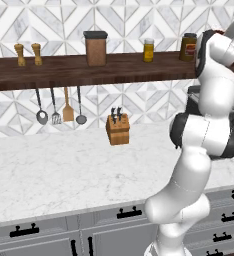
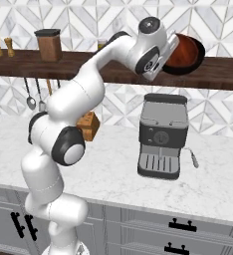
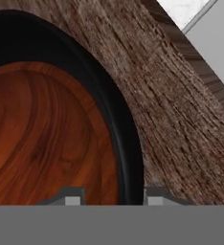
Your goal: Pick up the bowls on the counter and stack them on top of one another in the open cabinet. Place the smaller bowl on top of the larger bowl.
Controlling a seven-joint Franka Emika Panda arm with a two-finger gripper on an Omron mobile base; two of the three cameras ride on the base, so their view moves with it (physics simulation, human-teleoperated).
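At the bottom of the hand view the gripper (image 3: 110,198) stands with its tips parted astride the rims, the bowls' walls clamped between them, over the red-brown bowl (image 3: 42,139) nested inside the black bowl (image 3: 109,119) at the wooden shelf (image 3: 181,110).

wide bare counter (image 1: 64,170) left, knife block (image 1: 118,129) at back, coffee machine (image 2: 163,134) right

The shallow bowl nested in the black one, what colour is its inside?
Red-brown with a wood-grain pattern, clearest in the hand view on the shallow red-brown bowl, ringed by the glossy black bowl.
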